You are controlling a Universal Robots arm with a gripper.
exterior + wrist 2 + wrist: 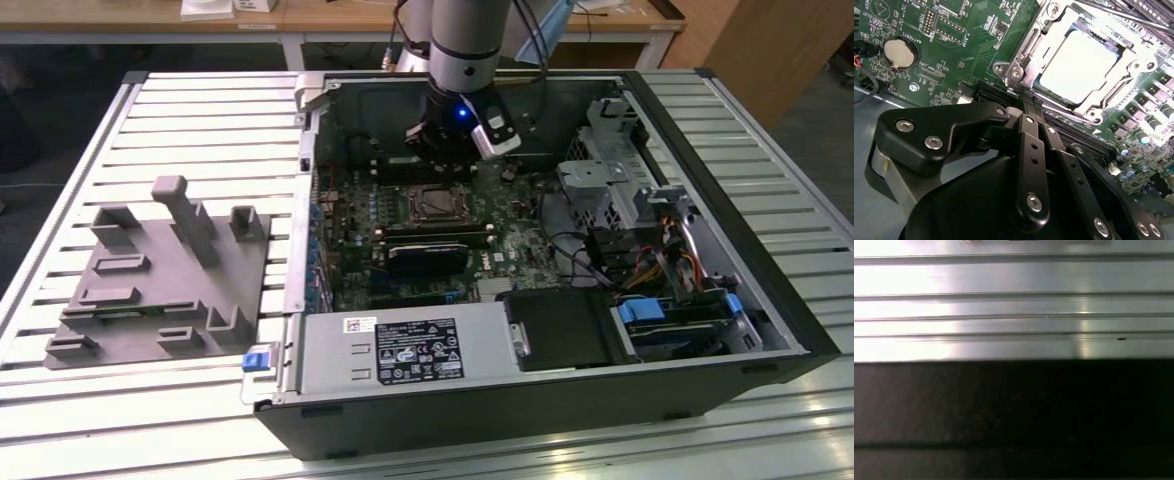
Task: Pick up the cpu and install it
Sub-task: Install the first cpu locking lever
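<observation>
A: Where is the cpu sitting?

B: The cpu (1079, 67) is lying flat in the shiny metal socket frame (1021, 62) on the green motherboard (954, 45). Its pale top is glowing bright in the second wrist view. In the exterior view it is showing as a small square (437, 203) in the middle of the board, inside the open computer case (534, 400).

A: Is the gripper holding it?

B: No, nothing is sitting between the fingers. The gripper (1024, 107) is hanging just beside the frame, and its two black fingers (1029, 145) are pressing together side by side, with their tips pointing at the frame's edge. In the exterior view the gripper (447, 150) is hovering over the board, just behind the socket, with a small blue light glowing on it.

A: What else is lying around?

B: A round silver battery (899, 52) is sitting on the board, well apart from the cpu. A grey plastic holder block (160, 275) is resting on the slatted metal table (80, 180), at the exterior view's left of the case. In the first wrist view, pale metal slats (1014, 305) are running across above a dark band
</observation>
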